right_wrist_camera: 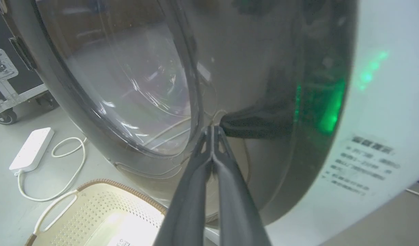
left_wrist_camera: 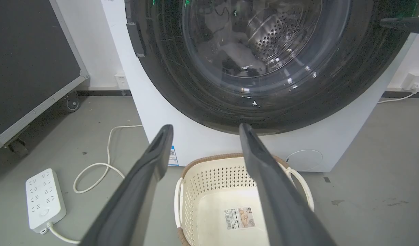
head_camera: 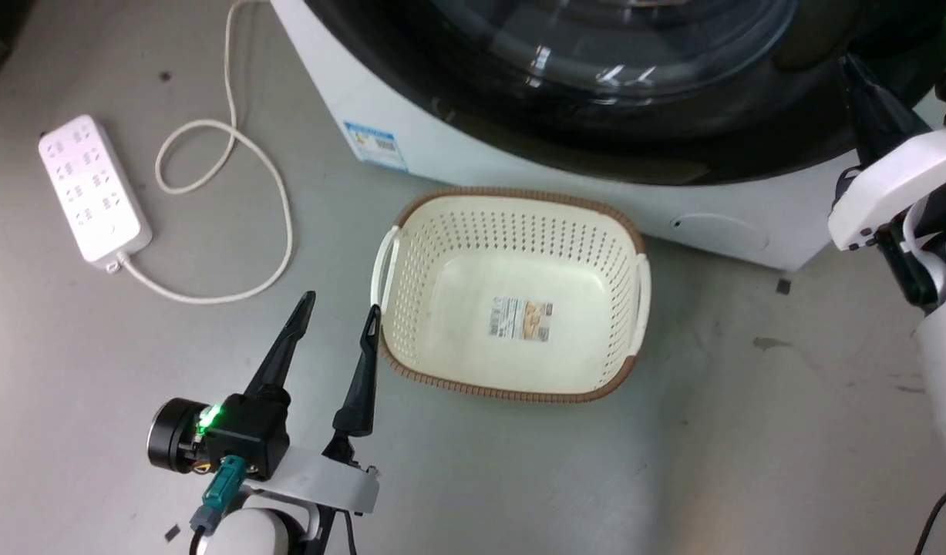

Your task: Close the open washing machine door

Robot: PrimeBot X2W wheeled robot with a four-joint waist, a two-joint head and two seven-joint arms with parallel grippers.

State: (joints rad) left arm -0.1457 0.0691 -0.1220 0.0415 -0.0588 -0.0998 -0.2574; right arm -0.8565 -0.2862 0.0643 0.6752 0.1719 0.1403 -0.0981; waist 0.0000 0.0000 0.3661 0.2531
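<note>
The washing machine (head_camera: 457, 154) is white, with a blue sticker (head_camera: 376, 145) low on its front. Its round black-framed door (left_wrist_camera: 264, 51) lies flat against the front in the left wrist view, and the steel drum shows through the glass bowl. Whether it is latched I cannot tell. My right gripper (right_wrist_camera: 212, 129) is shut and empty, its tips touching the door's (right_wrist_camera: 127, 85) dark frame just right of the glass; it reaches in from the right (head_camera: 858, 85). My left gripper (head_camera: 341, 304) hangs open and empty well above the floor, left of the basket and well short of the door.
A cream perforated basket (head_camera: 511, 308) sits on the floor right before the washer. A white power strip (head_camera: 91, 189) and its looping cable (head_camera: 233, 146) lie to the left. A black wheeled case (left_wrist_camera: 25, 68) stands further left by the wall.
</note>
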